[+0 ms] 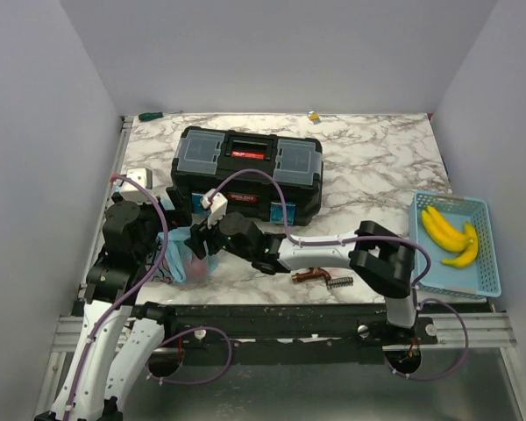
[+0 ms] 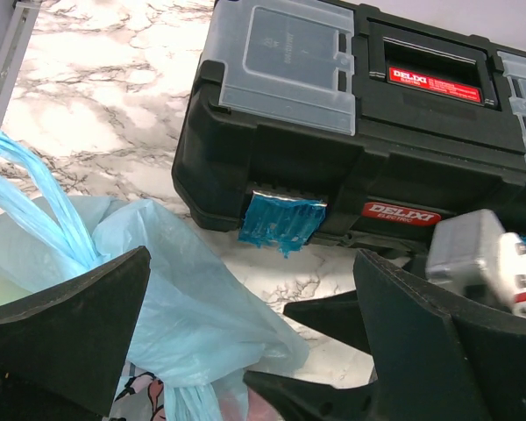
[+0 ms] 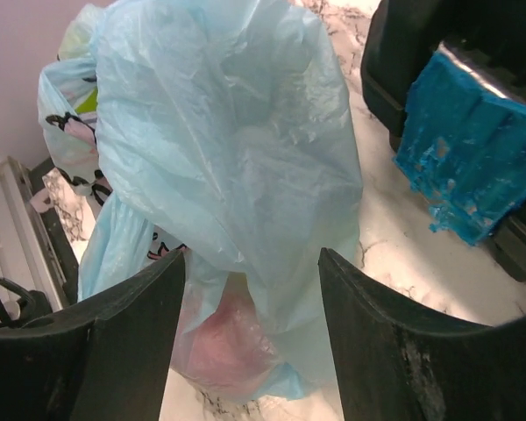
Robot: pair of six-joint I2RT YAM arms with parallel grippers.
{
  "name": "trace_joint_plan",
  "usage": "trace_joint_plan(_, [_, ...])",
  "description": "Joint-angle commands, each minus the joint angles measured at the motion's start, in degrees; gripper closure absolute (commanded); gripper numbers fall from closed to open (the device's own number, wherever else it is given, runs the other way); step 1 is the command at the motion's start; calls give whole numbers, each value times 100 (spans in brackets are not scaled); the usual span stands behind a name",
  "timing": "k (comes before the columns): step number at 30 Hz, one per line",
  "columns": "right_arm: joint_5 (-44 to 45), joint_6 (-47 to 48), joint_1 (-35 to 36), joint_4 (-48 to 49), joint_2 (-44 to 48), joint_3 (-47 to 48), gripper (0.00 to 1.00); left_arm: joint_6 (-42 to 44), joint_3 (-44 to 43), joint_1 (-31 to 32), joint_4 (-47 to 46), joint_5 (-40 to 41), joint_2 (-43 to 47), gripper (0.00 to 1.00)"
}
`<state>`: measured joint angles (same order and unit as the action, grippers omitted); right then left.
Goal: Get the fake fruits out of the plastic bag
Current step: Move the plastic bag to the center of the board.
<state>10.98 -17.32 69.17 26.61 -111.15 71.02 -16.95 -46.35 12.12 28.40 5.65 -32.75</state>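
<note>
The plastic bag (image 1: 180,254) lies bunched on the desk (image 1: 368,167) in front of the black toolbox (image 1: 250,171), at the left side, between the two arms. The right arm (image 1: 320,256) reaches across to it, and the bag sits straight ahead of that arm's jaws. In the right wrist view the film fills the gap between the two fingers and rises away from them, so its length runs roughly along the line of reach.

A pink lump (image 3: 228,338), probably a fruit, shows through the film low down just beyond the fingertips. These jaws stand parted and grasp nothing. Whether the pads brush the film cannot be told.

The left arm (image 1: 127,232) is also close, but the bag lies across the left part of the gap between its jaws, bulging past the left finger with the loop handles behind it. Those jaws gape fully and hold nothing.

Bananas (image 1: 447,232) lie in the blue basket (image 1: 486,285) far to the right, so the right arm seems better placed to work the bag.
</note>
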Motion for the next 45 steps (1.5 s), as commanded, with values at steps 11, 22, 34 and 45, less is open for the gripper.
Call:
trace_joint_plan(11, [-414,-382,15,-353,-651,598,35,60,29,19,-117,-133,23,1])
trace_joint_plan(22, [80,-651,12,-288,-418,176,99,132,15,19,-87,-292,-142,1])
trace_joint_plan(34, [-83,233,10,-368,405,-760,99,276,336,35,-504,-747,-605,1])
trace_joint_plan(45, [161,54,-15,-369,947,-1567,99,-912,-171,36,1790,-960,-684,1])
